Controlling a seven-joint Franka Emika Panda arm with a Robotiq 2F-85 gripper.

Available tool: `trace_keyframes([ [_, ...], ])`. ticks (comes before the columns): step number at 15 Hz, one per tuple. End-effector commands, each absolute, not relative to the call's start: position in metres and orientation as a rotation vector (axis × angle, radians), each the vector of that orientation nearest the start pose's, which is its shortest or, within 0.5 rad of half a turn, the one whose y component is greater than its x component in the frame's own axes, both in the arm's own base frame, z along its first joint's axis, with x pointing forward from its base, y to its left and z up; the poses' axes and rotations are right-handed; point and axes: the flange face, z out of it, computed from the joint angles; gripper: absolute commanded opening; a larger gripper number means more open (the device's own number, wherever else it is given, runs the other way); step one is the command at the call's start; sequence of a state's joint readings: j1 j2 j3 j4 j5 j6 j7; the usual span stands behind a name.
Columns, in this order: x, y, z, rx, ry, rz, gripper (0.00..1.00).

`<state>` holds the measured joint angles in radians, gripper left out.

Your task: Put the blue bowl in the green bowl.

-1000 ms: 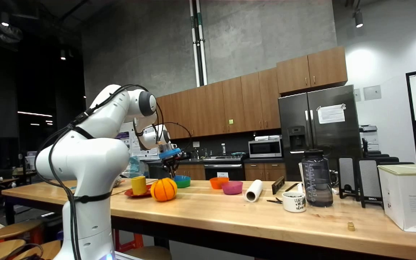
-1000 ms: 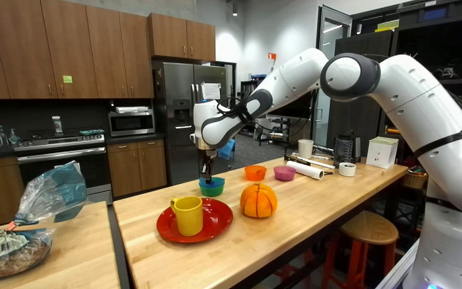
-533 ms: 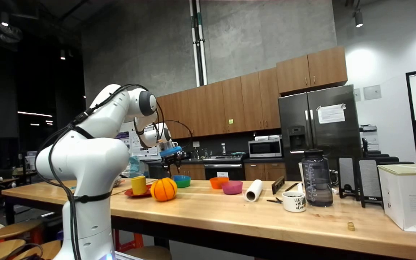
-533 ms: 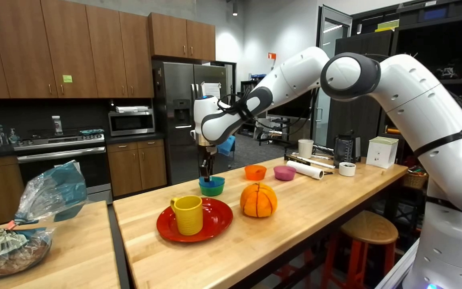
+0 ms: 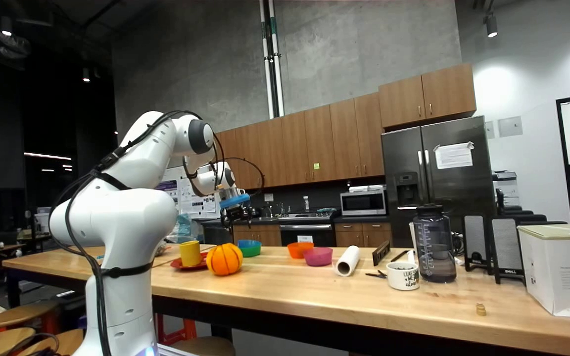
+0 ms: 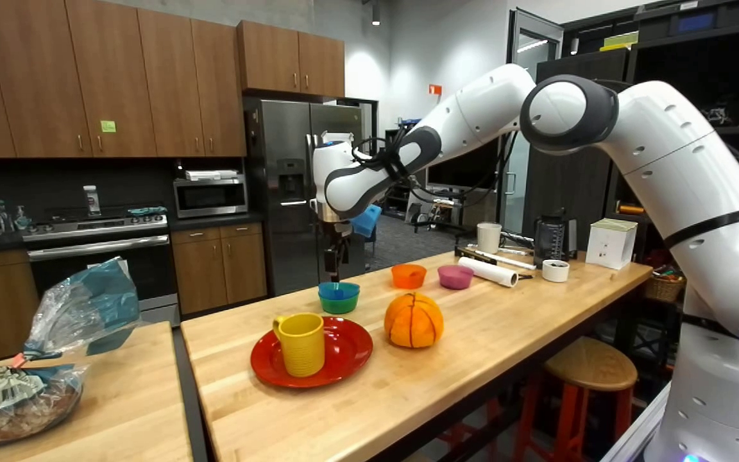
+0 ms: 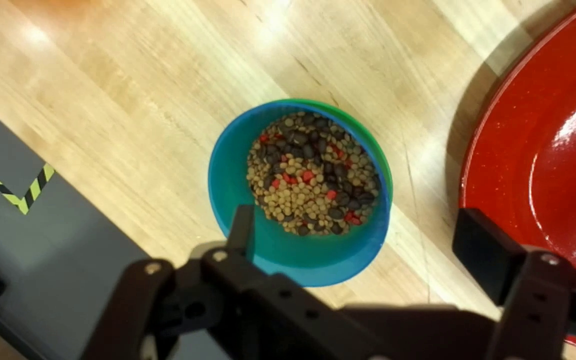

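Nested in the green bowl point(image 6: 340, 306), the blue bowl point(image 6: 340, 290) sits slightly off-centre, its rim just above the green one. In the wrist view the blue bowl point(image 7: 308, 257) covers most of the green bowl point(image 7: 358, 127), of which a crescent shows at the upper right. Lentil-like pieces, dark beans and red bits show inside the blue bowl. My gripper point(image 7: 355, 215) stands open above, its fingers wide apart with nothing held. In both exterior views it hangs over the bowls, apart from them.
A red plate point(image 6: 350, 350) with a yellow mug point(image 6: 302, 346) stands close to the bowls. Also near are an orange pumpkin-shaped thing point(image 6: 414, 320), an orange bowl point(image 6: 408, 276) and a purple bowl point(image 6: 455, 276). A white roll point(image 6: 488, 272) lies farther along the table.
The gripper has opened and risen off the blue bowl. Both bowls have stayed in place.
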<state>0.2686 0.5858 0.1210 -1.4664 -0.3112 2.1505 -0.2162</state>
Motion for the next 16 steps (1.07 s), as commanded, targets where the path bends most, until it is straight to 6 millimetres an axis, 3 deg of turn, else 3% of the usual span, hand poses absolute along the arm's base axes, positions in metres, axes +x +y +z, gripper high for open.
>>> trace_keyframes([
  [1,0.655,0.232,0.374,-3.143,-1.125,-0.137,1.0],
  [8,0.609,0.213,0.404,-3.254,-0.826,0.025,1.0],
  [16,0.551,0.19,0.442,-3.294,-0.515,0.059,1.0],
])
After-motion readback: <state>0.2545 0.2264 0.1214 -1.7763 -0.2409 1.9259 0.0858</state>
